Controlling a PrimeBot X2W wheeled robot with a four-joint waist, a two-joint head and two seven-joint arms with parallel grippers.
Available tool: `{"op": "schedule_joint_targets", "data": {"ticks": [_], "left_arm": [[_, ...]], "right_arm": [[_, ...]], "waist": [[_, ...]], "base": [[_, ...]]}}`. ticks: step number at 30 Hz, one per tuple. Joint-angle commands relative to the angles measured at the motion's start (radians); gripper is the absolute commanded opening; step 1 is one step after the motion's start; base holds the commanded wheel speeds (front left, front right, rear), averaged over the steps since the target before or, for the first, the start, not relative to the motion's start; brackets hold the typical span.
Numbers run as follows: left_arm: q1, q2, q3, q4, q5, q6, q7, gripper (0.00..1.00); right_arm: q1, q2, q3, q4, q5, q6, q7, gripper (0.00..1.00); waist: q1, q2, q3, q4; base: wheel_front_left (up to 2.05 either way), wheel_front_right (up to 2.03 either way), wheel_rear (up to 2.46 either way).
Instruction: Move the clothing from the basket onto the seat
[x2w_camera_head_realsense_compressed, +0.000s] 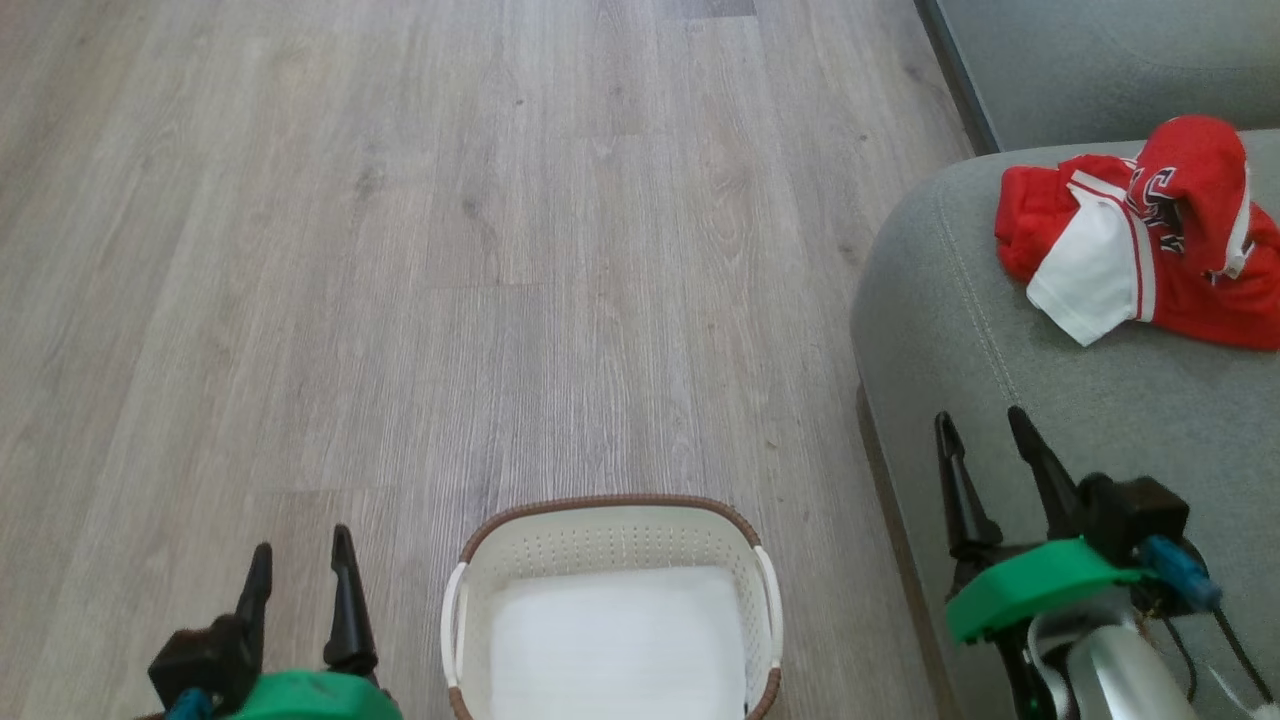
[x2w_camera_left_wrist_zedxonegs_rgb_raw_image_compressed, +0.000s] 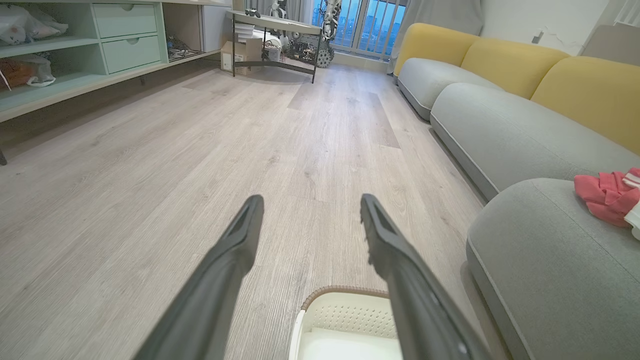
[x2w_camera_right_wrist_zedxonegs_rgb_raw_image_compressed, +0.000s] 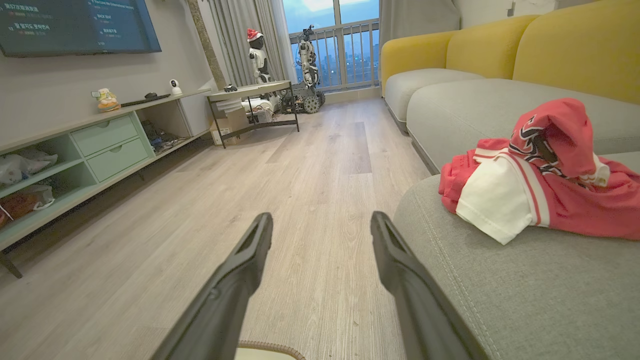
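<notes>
The clothing (x2w_camera_head_realsense_compressed: 1150, 235) lies on the seat (x2w_camera_head_realsense_compressed: 1060, 410) (head view: basket (x2w_camera_head_realsense_compressed: 605, 540) seemingly bare).

Left hand (x2w_camera_head_realsense_compressed: 302, 540) low at the lower left, two dark fingers (x2w_camera_head_realsense_compressed: 348, 610) pointing up and spread apart, nothing between them. Right hand (x2w_camera_head_realsense_compressed: 978, 415) higher on the right, fingers parted too, empty, leaning slightly left above its green wrist (x2w_camera_head_realsense_compressed: 1030, 585).

- Grey wood-look plank floor (x2w_camera_head_realsense_compressed: 400, 250).
- Mint-green low cabinet (x2w_camera_right_wrist_zedxonegs_rgb_raw_image_compressed: 107, 150) along the wall: two drawers, open shelves with bagged items (x2w_camera_right_wrist_zedxonegs_rgb_raw_image_compressed: 20, 167).
- Wall TV (x2w_camera_right_wrist_zedxonegs_rgb_raw_image_compressed: 75, 22) above it, switched on, text on screen.
- Small white camera (x2w_camera_right_wrist_zedxonegs_rgb_raw_image_compressed: 174, 87) and figurine (x2w_camera_right_wrist_zedxonegs_rgb_raw_image_compressed: 106, 100) on the cabinet top.
- Black-framed desk (x2w_camera_right_wrist_zedxonegs_rgb_raw_image_compressed: 260, 87) near the window, cardboard box (x2w_camera_right_wrist_zedxonegs_rgb_raw_image_compressed: 227, 131) under it.
- Two robots (x2w_camera_right_wrist_zedxonegs_rgb_raw_image_compressed: 257, 52) by the balcony railing, one in a red hat.
- Yellow sofa back cushions (x2w_camera_right_wrist_zedxonegs_rgb_raw_image_compressed: 575, 45).
</notes>
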Motion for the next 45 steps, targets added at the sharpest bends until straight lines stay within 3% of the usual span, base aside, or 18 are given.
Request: {"op": "schedule_joint_targets", "data": {"ticks": [1,25,41,42,45], "left_arm": [[-0.026,0.002,0.043,-0.033,0.014,-0.004,-0.01,1.0],[-0.026,-0.047,0.086,0.01,0.06,-0.071,-0.01,1.0],[-0.026,-0.064,0.105,0.024,0.069,-0.091,-0.01,1.0],[0.008,-0.067,0.061,0.073,0.066,-0.092,0.003,0.0],[0.011,-0.072,0.063,0.101,0.051,-0.095,0.009,0.0]], "right_arm": [[-0.022,0.008,0.029,-0.051,0.008,0.0,-0.002,1.0],[0.035,0.008,0.035,-0.069,0.0,0.0,-0.01,1.0],[0.029,0.008,0.035,-0.051,0.0,0.0,-0.011,1.0],[0.061,0.004,0.008,-0.002,0.003,0.0,0.0,0.0],[0.073,0.004,0.007,0.025,0.019,0.0,0.003,0.0]], "waist": [[0.0001,-0.0001,0.0,0.001],[0.0001,-0.0001,0.0,0.02],[0.0001,-0.0001,0.005,0.014],[0.0001,-0.0001,0.005,0.014],[0.0001,-0.0001,0.006,0.014]], "base": [[0.0,0.0,0.0],[0.0,0.0,0.0],[0.0,0.0,0.0],[0.0,0.0,0.0],[0.0,0.0,0.0]]}}
